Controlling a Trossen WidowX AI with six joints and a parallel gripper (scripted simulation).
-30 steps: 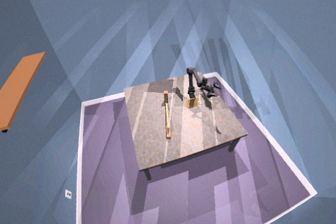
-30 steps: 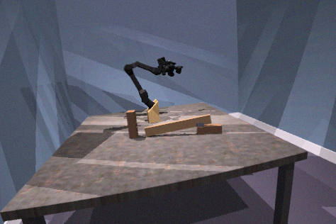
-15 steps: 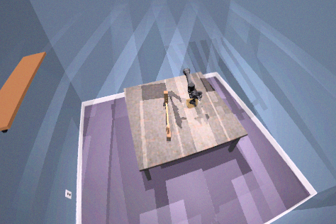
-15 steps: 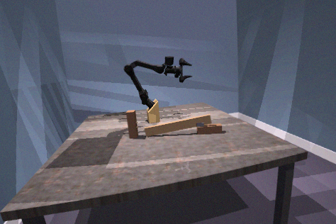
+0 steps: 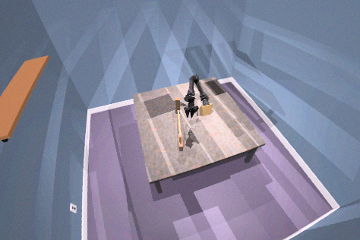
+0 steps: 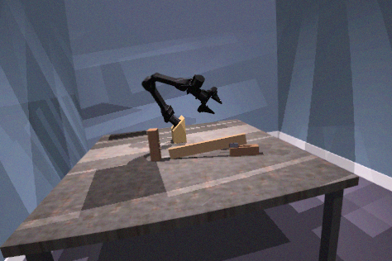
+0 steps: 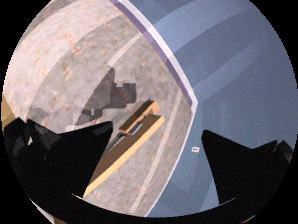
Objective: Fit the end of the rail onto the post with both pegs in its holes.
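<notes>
The long pale wooden rail (image 5: pixel 179 123) (image 6: pixel 207 145) (image 7: pixel 125 156) slopes. Its near end is down on the table, a small gap from the upright brown post (image 5: pixel 178 104) (image 6: pixel 154 145). Its far end is raised over the low footboard block (image 5: pixel 181 146) (image 6: pixel 245 151) (image 7: pixel 138 119), at the grey bracket (image 6: pixel 233 145). The two pegs are too small to make out, and the holes in the rail's end cannot be seen. My gripper (image 5: pixel 191 116) (image 6: pixel 217 108) (image 7: pixel 159 131) is wide open and empty, well above the table, on the arm-base side of the rail, touching nothing.
The arm's base stands behind a yellow wedge-shaped block (image 5: pixel 206 110) (image 6: pixel 179 134), to one side of the rail. The stone-like table (image 5: pixel 228 137) (image 6: pixel 198 186) carries the wooden parts. An orange shelf (image 5: pixel 20 96) shows far off at the left.
</notes>
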